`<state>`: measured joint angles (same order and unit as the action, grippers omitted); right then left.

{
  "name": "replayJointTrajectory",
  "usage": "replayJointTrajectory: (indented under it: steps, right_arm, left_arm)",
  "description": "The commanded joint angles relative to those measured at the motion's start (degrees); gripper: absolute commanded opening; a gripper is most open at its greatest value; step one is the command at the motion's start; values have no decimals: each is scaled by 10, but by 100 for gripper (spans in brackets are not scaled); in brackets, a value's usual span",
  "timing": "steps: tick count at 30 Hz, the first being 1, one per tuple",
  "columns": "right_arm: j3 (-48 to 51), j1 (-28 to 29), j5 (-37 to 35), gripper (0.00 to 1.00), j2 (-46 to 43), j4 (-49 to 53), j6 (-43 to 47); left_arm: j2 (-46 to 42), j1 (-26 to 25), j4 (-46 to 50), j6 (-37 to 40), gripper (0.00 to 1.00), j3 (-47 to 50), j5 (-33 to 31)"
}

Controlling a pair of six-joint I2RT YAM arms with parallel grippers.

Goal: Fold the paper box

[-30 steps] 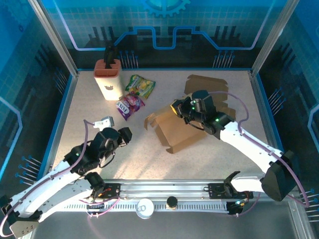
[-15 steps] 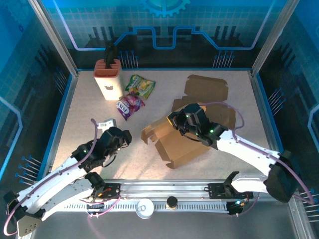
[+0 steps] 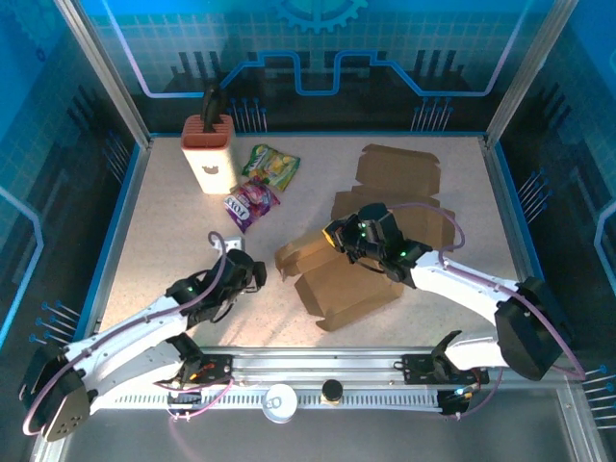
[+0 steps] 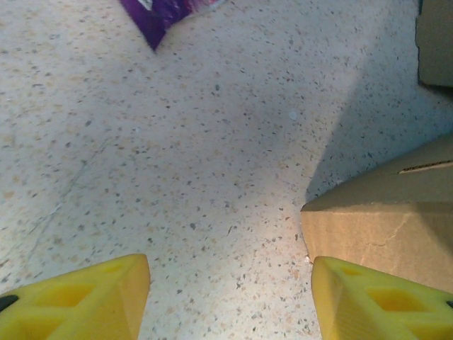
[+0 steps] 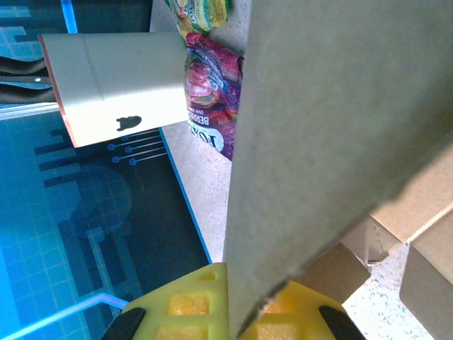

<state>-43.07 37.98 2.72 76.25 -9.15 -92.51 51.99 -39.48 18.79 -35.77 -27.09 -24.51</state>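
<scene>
The paper box [image 3: 351, 289] is a flat brown cardboard blank lying right of the table's middle, with some flaps raised. My right gripper [image 3: 339, 234] is shut on one raised flap at the box's left end. In the right wrist view that cardboard panel [image 5: 340, 106] stands pinched between the yellow fingers [image 5: 180, 308] of the right gripper [image 5: 241, 312]. My left gripper [image 3: 253, 275] hovers low over the table just left of the box, open. In the left wrist view a box corner [image 4: 382, 212] lies right beside the right-hand finger [image 4: 382, 301], with bare table inside the left gripper [image 4: 230, 297].
A white knife block [image 3: 209, 151] with an orange top stands at the back left. A green snack bag [image 3: 271, 166] and a purple snack bag [image 3: 250, 202] lie beside it. Blue enclosure walls ring the table [image 3: 173, 241].
My left arm has come down just left of the box, and its jaws stand a little wider. The right gripper has drawn the held flap left and nearer, shifting the box.
</scene>
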Motion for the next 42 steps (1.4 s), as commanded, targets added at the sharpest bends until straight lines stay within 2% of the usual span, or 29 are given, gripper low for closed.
replayJointTrajectory:
  steps: [1,9,13,20,27,31,42]
  right_arm:
    - [15,-14,32,0,16,-40,29]
    - [25,-37,83,0,42,-101,44]
    - [24,-40,94,0,47,-106,48]
    - [16,-47,113,0,62,-115,55]
    - [7,-53,132,0,85,-133,60]
    - [-1,-54,136,0,93,-138,63]
    - [-3,-59,147,0,94,-145,68]
  left_arm:
    - [34,5,-94,66,63,10,20]
    - [91,5,-197,130,65,26,42]
    - [104,6,-236,172,59,33,63]
    - [88,6,-295,226,51,55,124]
    - [80,0,-327,248,52,67,172]
    - [92,-16,-331,261,51,62,167]
    - [130,-70,-333,307,38,37,105]
